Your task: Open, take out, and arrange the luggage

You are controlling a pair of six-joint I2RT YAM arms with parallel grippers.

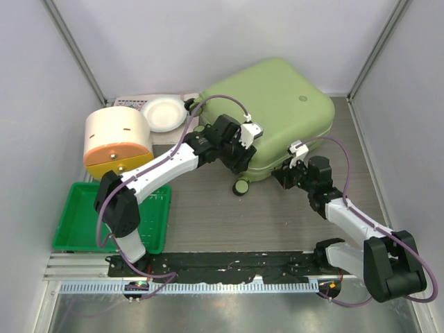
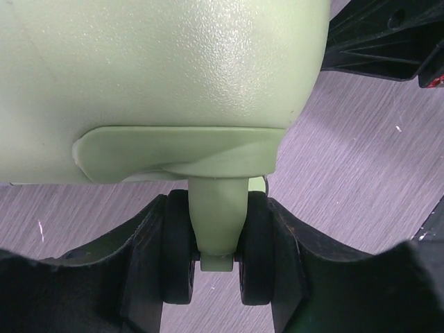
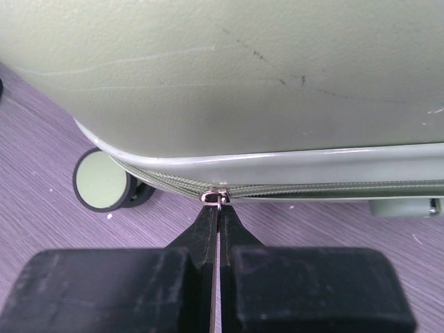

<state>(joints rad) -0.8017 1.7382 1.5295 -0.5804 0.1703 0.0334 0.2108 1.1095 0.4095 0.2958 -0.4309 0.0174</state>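
The luggage (image 1: 277,104), a pale green hard-shell suitcase, lies flat and shut at the back middle of the table (image 1: 277,222). Its wheeled end is turned toward the left. Its long axis therefore probably runs from left to right, angled toward the back right.

The seam zipper (image 3: 333,187) runs along the near edge, just above the tabletop. The right gripper (image 3: 216,211) has its fingers pinched together on the small metal zipper pull (image 3: 215,198), near the left-hand corner of the edge. From there the zipper stretches off to the right along the straight edge and curves away to the left round the corner. The right wrist view does not show whether any stretch has been undone.

The left gripper (image 2: 216,208) reaches over the shell's near left corner and straddles a twin-wheel caster (image 2: 216,239). Each of its fingers (image 2: 139,270) lies against the outer face of a black wheel, so it appears to be clamping the caster, probably to steady the case. A second wheel (image 1: 241,186) with a pale hub stands free just beside it.

The coming move seems to turn on the zipper's line: the pull must travel along the seam, so the right arm, which is nearer and already on it, should draw sideways rather than outward.

Left of the case stand a cream-and-orange round container (image 1: 118,139) and a white bowl (image 1: 164,113). A bright green tray (image 1: 83,222) lies nearer the arms, well apart from the case.
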